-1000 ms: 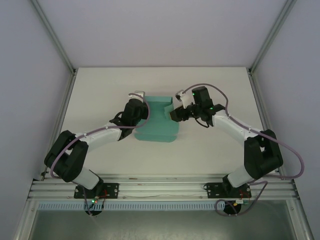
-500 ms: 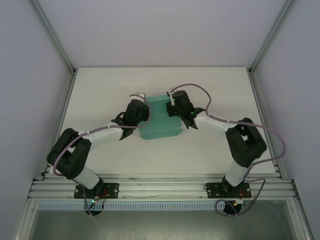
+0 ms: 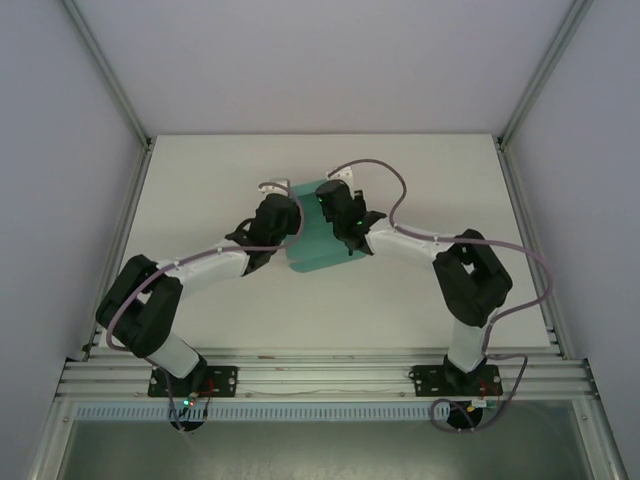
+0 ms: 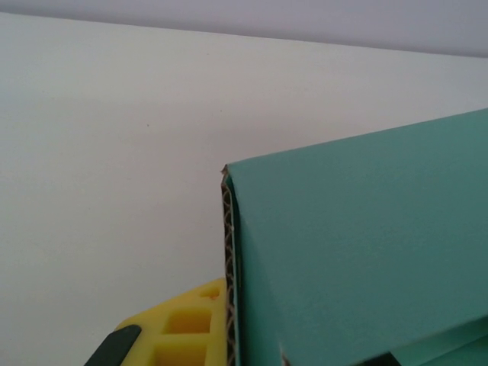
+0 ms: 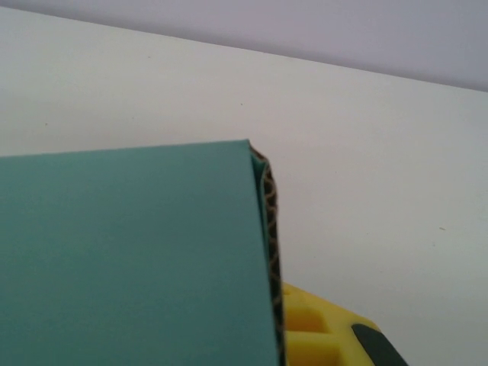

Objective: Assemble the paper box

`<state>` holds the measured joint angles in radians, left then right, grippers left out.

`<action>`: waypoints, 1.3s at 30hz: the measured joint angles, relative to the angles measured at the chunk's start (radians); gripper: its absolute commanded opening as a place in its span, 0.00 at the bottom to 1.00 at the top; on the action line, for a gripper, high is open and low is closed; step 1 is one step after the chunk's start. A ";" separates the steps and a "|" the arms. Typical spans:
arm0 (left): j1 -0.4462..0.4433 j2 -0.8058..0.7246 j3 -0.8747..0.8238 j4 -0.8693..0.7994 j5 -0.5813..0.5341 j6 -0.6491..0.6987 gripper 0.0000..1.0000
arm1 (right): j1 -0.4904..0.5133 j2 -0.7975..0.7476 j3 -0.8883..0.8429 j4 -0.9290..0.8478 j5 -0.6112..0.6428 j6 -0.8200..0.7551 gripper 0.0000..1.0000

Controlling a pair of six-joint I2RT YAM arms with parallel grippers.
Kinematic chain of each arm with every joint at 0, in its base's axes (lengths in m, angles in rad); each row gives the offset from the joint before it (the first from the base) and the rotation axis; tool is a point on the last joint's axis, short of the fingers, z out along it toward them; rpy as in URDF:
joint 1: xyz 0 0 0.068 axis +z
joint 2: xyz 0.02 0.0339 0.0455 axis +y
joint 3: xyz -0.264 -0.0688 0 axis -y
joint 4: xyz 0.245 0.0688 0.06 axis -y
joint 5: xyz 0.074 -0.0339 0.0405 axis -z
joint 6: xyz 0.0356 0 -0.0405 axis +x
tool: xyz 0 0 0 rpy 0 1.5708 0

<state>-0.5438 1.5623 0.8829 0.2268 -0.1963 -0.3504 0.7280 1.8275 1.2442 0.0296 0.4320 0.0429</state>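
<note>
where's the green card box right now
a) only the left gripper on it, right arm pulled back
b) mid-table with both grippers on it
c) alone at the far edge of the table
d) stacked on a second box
b: the top view shows the paper box with the left gripper at its left edge and the right gripper on its right side, both shut on it.

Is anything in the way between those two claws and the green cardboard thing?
Nothing visible. The left gripper and right gripper are both shut directly on the teal-green corrugated card box.
</note>
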 measured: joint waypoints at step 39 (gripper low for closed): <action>0.000 0.021 0.046 -0.080 -0.001 0.013 0.00 | -0.040 -0.431 -0.357 0.113 -0.332 0.005 1.00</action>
<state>-0.5442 1.5837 0.9287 0.1467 -0.1970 -0.3374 0.6880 1.3960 0.8867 0.1425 0.1001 0.0475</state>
